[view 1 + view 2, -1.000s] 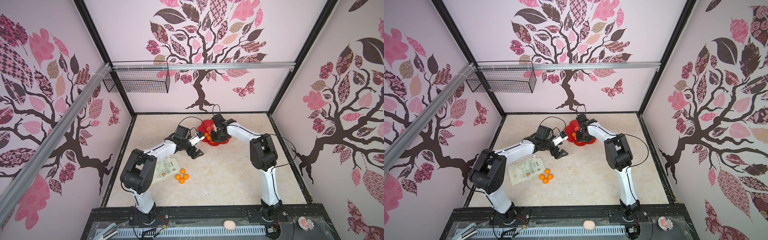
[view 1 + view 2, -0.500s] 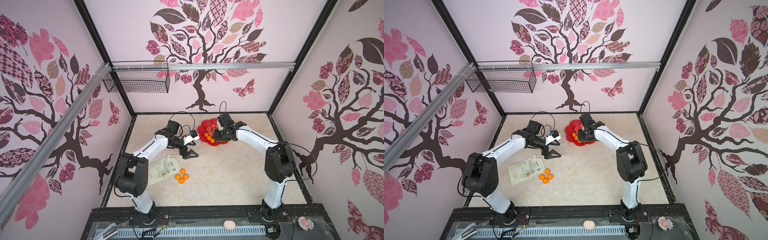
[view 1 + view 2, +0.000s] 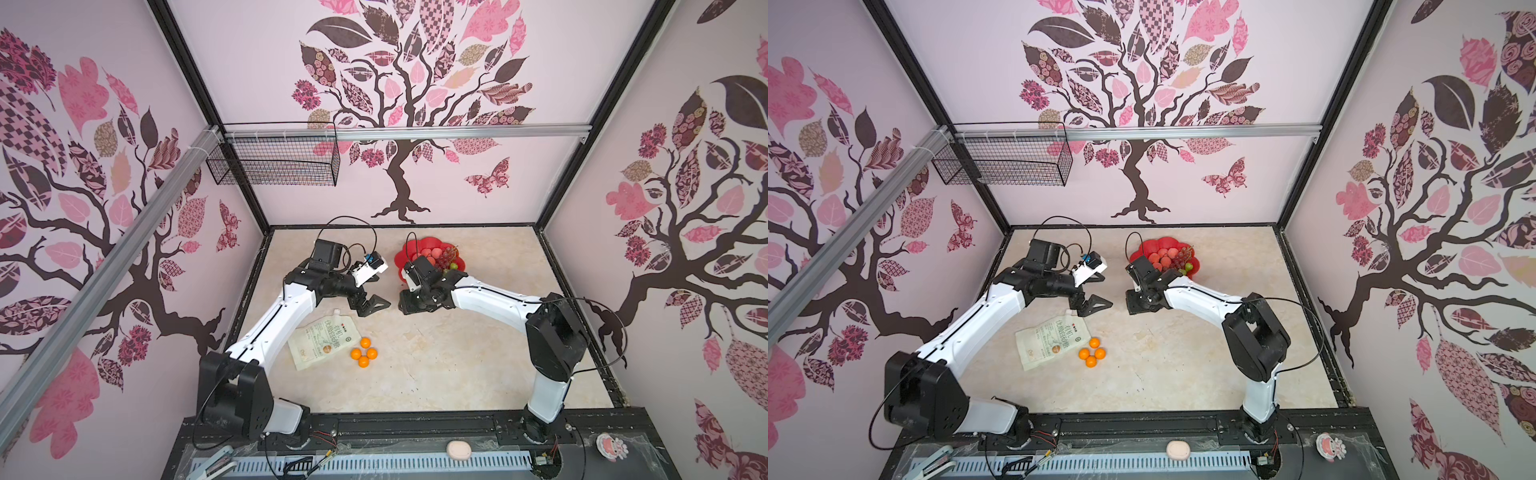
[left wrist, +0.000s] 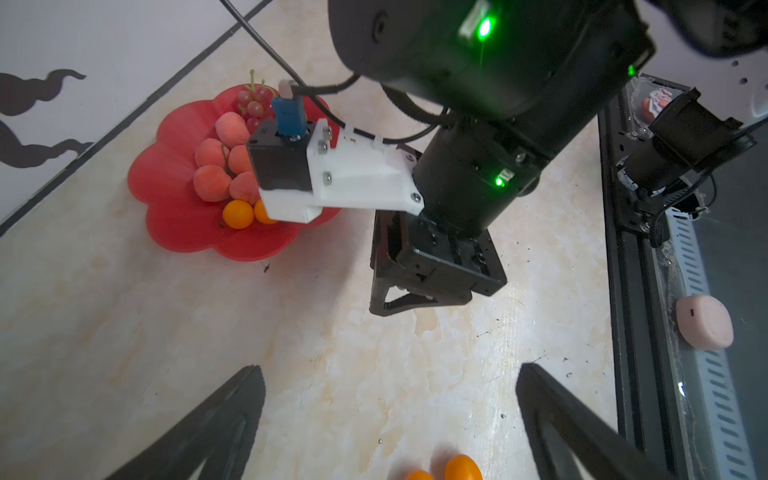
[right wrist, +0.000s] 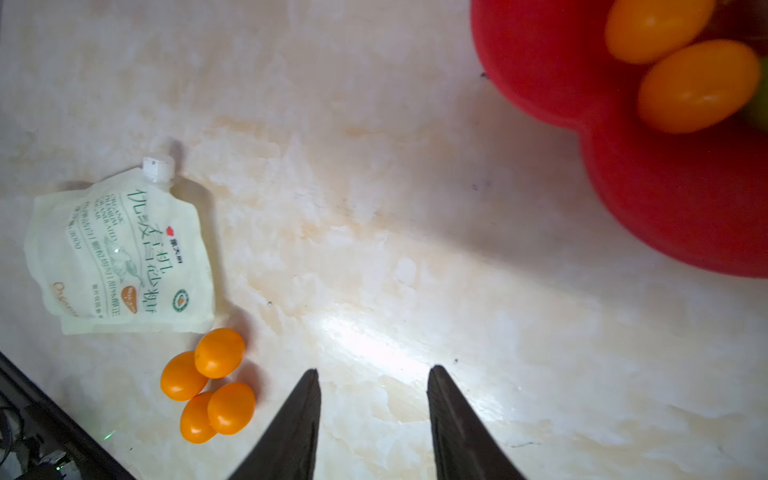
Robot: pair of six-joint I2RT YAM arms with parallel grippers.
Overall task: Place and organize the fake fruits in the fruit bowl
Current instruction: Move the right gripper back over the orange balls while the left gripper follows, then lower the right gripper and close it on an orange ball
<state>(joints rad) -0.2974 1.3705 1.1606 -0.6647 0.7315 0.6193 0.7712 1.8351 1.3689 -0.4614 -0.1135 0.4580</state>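
Bowl (image 3: 402,255) sits at the far middle of the table (image 3: 457,365), near the back wall. On L wrist cam I see peaches (image 4: 212,183) piled in its centre. Grapes (image 4: 251,102) lie on the wall side of the pile, and 2 oranges (image 4: 238,214) touch each other on the side away from the wall. In a top view there's also a green fruit (image 3: 1188,266) beside the grapes, too small to say more.

The 4 oranges (image 3: 372,353) aren't in the bowl yet. They're on the table front-left of centre in a tight cluster, all touching. They lie just beside the bottom corner of the pouch (image 3: 320,338), which lies flat w/ its cap pointing toward the back.

R gripper (image 5: 372,370): fingers apart w/ a clear gap, nothing btwn them, only bare table below. In both top views it hangs low just in front of the bowl, btwn the bowl and the 4 oranges, nearer the bowl.

L gripper (image 4: 389,370): jaws spread wide and empty, bare table btwn the fingers. Two of the 4 oranges just show at the frame edge. In both top views it faces R gripper tip to tip, near but not touching, above the table just past the pouch's cap end.
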